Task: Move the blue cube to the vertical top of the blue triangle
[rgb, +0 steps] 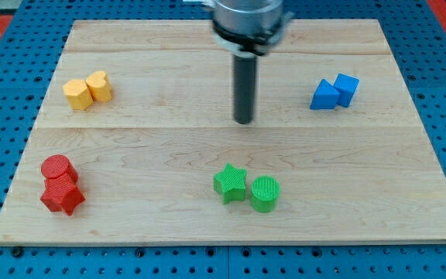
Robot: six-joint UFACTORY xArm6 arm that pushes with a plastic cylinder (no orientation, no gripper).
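The blue cube [348, 88] sits near the view's right edge of the wooden board, touching the blue triangle [325, 95] on that block's right and slightly toward the view's top. My tip [243, 121] rests on the board near the middle, well to the left of both blue blocks and apart from every block. The dark rod rises from it to the arm's mount at the view's top.
Two yellow blocks [87, 90] sit side by side at the upper left. A red cylinder [58, 168] and a red star [63, 197] sit at the lower left. A green star [231, 183] and a green cylinder [265, 193] sit below my tip. The board [169, 225] lies on a blue pegboard.
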